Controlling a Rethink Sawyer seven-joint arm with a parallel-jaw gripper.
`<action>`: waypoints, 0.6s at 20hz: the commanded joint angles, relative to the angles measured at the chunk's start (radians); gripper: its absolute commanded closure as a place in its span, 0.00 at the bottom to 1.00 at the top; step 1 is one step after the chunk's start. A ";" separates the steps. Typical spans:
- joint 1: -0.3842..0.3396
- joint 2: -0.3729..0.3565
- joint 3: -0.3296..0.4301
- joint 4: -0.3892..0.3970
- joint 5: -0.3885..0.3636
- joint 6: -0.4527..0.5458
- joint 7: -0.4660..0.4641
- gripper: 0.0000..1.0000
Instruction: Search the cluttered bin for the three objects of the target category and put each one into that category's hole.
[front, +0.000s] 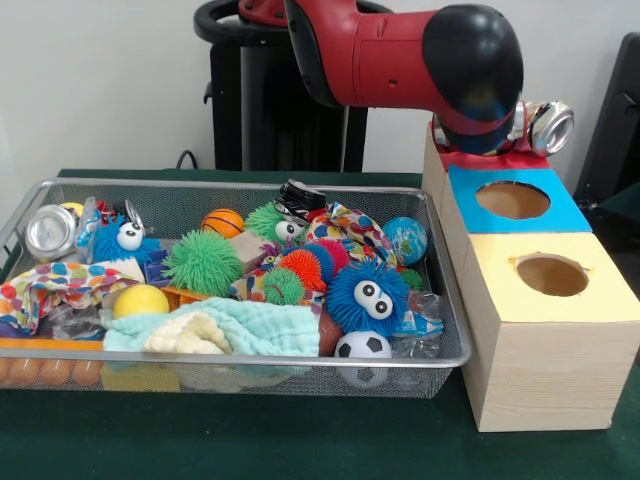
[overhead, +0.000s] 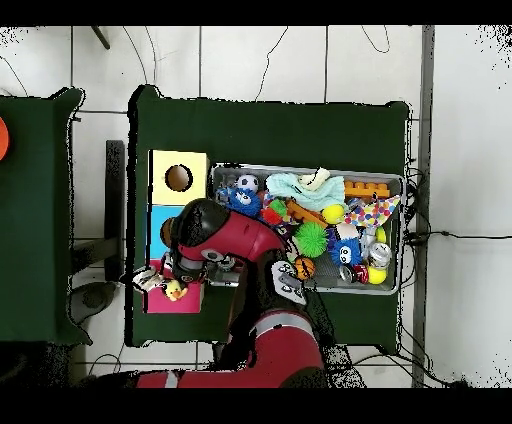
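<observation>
- Front view: the arm (front: 400, 50) reaches over the red box top (front: 490, 158), a crushed can (front: 548, 125) beside its wrist — apparently the delivery step. Whether the jaws pinch the can cannot be told. Another can (front: 50, 230) lies at the bin's (front: 455, 330) far-left corner.
- Overhead view: the gripper (overhead: 165, 280) hangs above the red section; the next move calls for release over that hole — the bin stands right beside the boxes.

Arm (front: 400, 55) bent, end effector hidden

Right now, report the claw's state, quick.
Claw: over the red box at the far end of the boxes, partly open beside a crushed silver can.
</observation>
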 joint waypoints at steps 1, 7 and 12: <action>-0.057 -0.051 -0.091 -0.009 -0.113 -0.043 0.137 0.00; -0.059 -0.065 -0.093 0.000 -0.119 -0.026 0.152 0.00; -0.046 -0.079 -0.106 0.011 -0.131 -0.094 0.156 0.00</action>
